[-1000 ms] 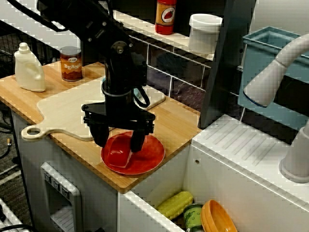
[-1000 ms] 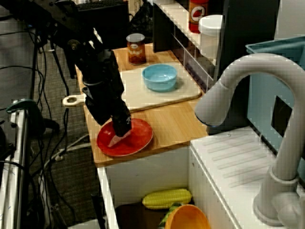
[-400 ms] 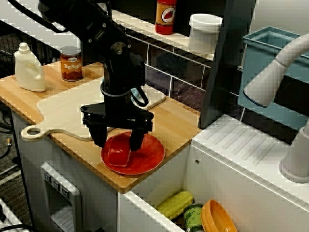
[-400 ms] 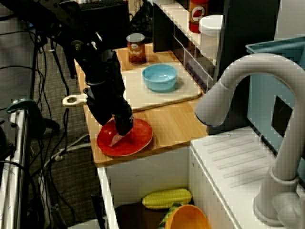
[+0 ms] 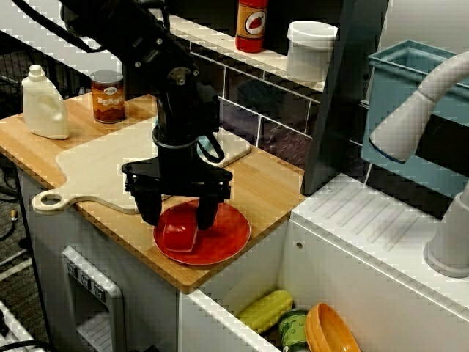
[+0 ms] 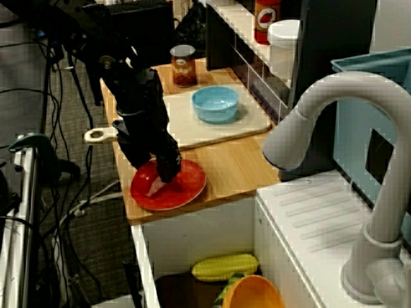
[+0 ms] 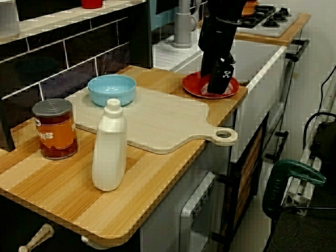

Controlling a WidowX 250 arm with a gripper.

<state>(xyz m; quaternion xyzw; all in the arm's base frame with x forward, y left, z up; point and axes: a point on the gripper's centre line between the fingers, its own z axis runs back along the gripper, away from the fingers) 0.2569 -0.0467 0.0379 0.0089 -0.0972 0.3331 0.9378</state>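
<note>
wedge (image 5: 179, 233): glossy red, pale sides | plate (image 5: 229, 236): glossy | counter (image 5: 272, 183): matt wood

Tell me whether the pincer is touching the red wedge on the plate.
Cannot tell. In the front view the pincer straddles the red wedge on the plate, but red on red hides any gap.

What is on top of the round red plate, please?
A small red wedge lies on the round red plate, between the fingers of the black end effector; whether they grip it is unclear. The end effector hides the plate's far part.
</note>
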